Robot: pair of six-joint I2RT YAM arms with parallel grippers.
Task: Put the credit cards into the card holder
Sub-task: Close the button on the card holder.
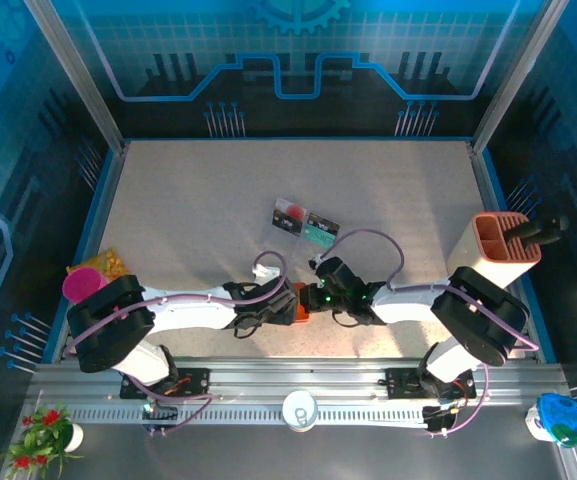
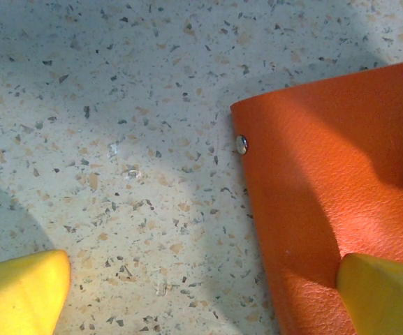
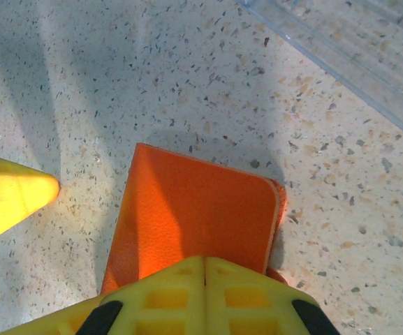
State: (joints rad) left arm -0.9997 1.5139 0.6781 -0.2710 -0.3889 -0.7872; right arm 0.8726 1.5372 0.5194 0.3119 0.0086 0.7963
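- Card holder [image 1: 304, 304]: lies flat on the table [image 1: 198, 210] at the 6 o'clock end of the surface, between the two grippers. It is folded, with the orange outer face up. In the left wrist view a metal snap stud [image 2: 241, 144] sits on its 9 o'clock edge.
- Left gripper [image 1: 280, 306]: jaws spread wide. In its own wrist view one finger [image 2: 384, 296] lies over the holder's 5 o'clock corner and the other [image 2: 18, 296] is over bare table, well apart at 8 o'clock. Nothing is pinched between them.
- Right gripper [image 1: 320, 297]: jaws pressed together, most likely with the holder's thin leather edge between them. In its wrist view the gripper [image 3: 204, 276] overlaps the holder's [image 3: 201, 209] 6 o'clock edge.
- Credit cards [image 1: 305, 222]: at 12 o'clock from the holder, near mid-table and well apart from both grippers. A red-and-white card and a teal one can be told. The rest is too small to read.
- Clear tray [image 3: 341, 63]: at 1 o'clock from the holder in the right wrist view, not touching it.
- Beige-and-orange box [image 1: 501, 250]: upright at the table's 3 o'clock side.
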